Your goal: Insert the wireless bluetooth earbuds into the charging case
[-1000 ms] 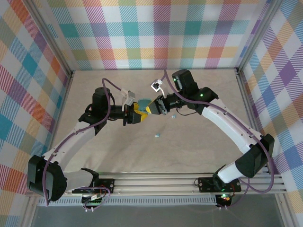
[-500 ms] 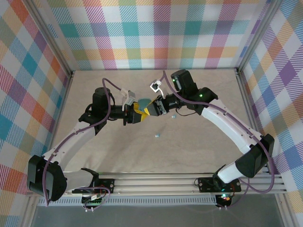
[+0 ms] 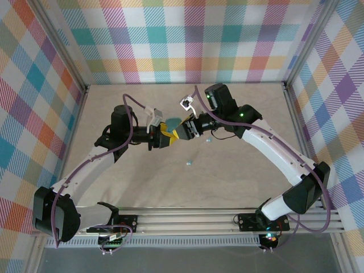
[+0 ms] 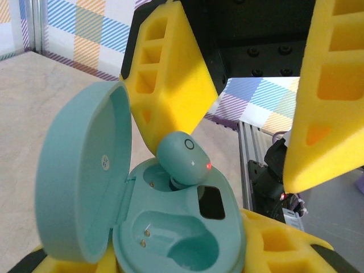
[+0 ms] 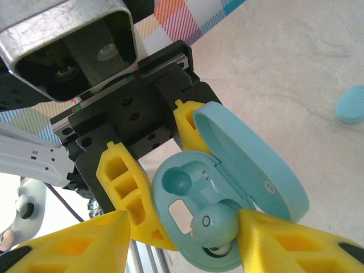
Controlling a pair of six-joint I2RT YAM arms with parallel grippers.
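Nearest the arm bases, a loose earbud (image 3: 188, 163) lies on the bare worktop (image 3: 239, 182). A second loose bud (image 3: 208, 139) sits a bit further out, just beside the right wrist. Beyond those, mid-worktop, the two arms meet nose to nose. The left fingers (image 4: 273, 242) are clamped on the base of the case (image 4: 232, 236), its lid (image 4: 79, 170) swung wide open. And here's the one that matters: the earbud (image 4: 185, 159) is perched in one socket, tip tucked in, tilted, its round back standing proud with a small red light showing. The other socket (image 4: 170, 242) is empty, contacts bare. The right fingers (image 5: 284, 244) stand parted either side of that bud, one looking to brush it and the other well clear, so they grip nothing. To my eye it isn't seated yet. The tidy finish is a gentle push square on the bud's back, straight down the socket's line, while the left holds the case dead steady. A sideways nudge could tip it out. After that, back straight off, clear of the lid.
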